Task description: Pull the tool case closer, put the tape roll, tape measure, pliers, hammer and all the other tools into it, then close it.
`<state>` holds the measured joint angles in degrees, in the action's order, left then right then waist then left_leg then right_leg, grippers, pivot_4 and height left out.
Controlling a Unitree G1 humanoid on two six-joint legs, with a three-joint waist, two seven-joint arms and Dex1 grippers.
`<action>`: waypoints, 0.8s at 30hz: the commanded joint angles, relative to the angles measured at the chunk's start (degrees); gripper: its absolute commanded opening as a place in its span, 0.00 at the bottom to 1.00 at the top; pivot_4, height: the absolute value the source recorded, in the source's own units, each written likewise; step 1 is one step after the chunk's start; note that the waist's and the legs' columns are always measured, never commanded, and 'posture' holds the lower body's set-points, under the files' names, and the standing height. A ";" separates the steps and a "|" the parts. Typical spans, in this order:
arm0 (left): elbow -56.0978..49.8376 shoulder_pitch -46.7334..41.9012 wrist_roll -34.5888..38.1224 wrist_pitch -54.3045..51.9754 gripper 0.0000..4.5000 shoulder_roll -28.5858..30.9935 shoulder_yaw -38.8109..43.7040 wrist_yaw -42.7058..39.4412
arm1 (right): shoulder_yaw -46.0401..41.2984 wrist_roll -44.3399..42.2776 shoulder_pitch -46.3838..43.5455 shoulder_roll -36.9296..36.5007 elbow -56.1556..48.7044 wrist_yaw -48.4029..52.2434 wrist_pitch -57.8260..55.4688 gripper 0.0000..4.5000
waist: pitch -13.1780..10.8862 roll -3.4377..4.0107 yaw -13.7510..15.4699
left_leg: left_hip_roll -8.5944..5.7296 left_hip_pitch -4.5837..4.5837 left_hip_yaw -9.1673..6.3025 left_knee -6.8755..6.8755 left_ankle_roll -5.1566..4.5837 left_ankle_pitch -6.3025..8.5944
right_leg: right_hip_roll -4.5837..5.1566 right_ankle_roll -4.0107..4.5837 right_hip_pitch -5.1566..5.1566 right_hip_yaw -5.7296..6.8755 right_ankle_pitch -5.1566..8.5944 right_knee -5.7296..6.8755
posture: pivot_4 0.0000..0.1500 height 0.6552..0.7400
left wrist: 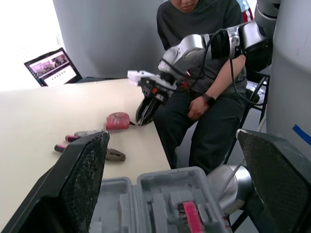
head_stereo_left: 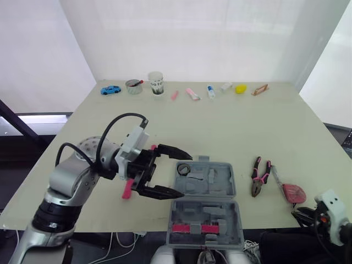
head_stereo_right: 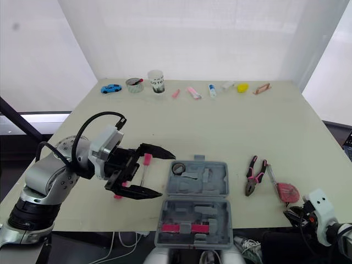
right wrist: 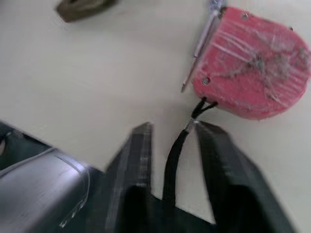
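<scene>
Grey moulded-plastic tool case [head_stereo_left: 204,206] lies open at the near bench [head_stereo_left: 231,126] edge, so loading seems underway. Right gripper [right wrist: 174,131], jaws narrow with the black strap [right wrist: 173,155] of the scuffed pink tape measure [right wrist: 252,63] between them, is opening, likely letting go. Left gripper [head_stereo_left: 184,175] hangs wide-jawed beside the case; pink-handled steel pliers [head_stereo_left: 258,176] lie beyond.

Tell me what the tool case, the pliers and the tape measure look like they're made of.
Tool case: looks like grey moulded plastic, matte, with shaped recesses for the tools.
Pliers: dull dark metal jaws; the pink-and-black handle grips are probably rubber or plastic.
Tape measure: pink shell, likely hard plastic, with a scuffed or film-covered, slightly shiny face and small screws.
</scene>
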<state>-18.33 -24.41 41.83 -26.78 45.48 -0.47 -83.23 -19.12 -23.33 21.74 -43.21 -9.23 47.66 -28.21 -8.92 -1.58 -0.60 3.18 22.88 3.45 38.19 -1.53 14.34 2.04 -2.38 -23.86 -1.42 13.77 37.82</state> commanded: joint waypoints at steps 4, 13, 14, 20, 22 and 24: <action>-2.67 0.61 1.23 0.78 1.00 0.84 2.50 0.56 | -5.59 -3.36 1.89 -3.83 -1.25 9.77 4.80 0.98 | -0.02 0.00 0.02 | 0.00 0.00 0.01 0.00 0.00 0.00 | 0.01 0.00 0.00 0.00 0.00 -0.02 | 1.00 1.00; -2.81 0.38 1.15 1.24 1.00 0.50 2.65 0.82 | 1.01 3.11 -13.11 -8.82 18.36 27.06 31.46 0.98 | -0.12 -0.07 -0.24 | 0.00 -0.05 0.00 0.02 0.00 0.00 | -0.01 -0.01 0.04 0.04 0.00 -0.03 | 1.00 1.00; -2.87 0.40 1.16 1.29 1.00 0.50 2.74 0.87 | 2.32 3.59 -15.67 -8.91 21.09 28.63 33.09 0.98 | -0.13 -0.06 -0.22 | 0.00 -0.06 0.01 0.03 0.00 0.00 | -0.01 -0.01 0.04 0.04 0.00 -0.02 | 1.00 1.00; -4.34 1.20 1.44 1.26 1.00 0.88 4.31 2.69 | 10.11 8.88 -28.37 -10.37 36.85 37.25 44.50 0.98 | -0.22 0.03 -0.07 | -0.01 -0.02 0.02 0.05 0.00 0.00 | -0.01 0.06 0.05 0.02 -0.05 -0.02 | 1.00 1.00; -5.38 1.83 1.62 1.05 1.00 1.10 4.69 3.60 | 12.63 11.19 -33.09 -10.69 43.37 39.58 48.97 0.98 | -0.24 0.05 -0.16 | -0.03 -0.03 0.05 0.07 0.00 0.00 | -0.01 0.10 0.06 -0.06 -0.08 -0.02 | 1.00 1.00; -6.37 2.85 1.94 1.03 1.00 1.48 5.20 4.03 | 14.49 13.46 -37.12 -10.81 49.45 40.19 53.32 0.98 | -0.25 0.05 -0.22 | -0.05 -0.04 0.08 0.08 0.00 0.00 | -0.01 0.20 0.06 -0.11 -0.14 -0.02 | 1.00 1.00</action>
<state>-22.36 -21.88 42.58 -25.95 46.17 2.74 -79.66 -4.80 -11.18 -14.05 -52.83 37.07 86.75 21.34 -9.17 -1.52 -0.82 3.14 22.84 3.52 38.28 -1.53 14.34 2.03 -2.17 -23.79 -1.54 13.63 37.80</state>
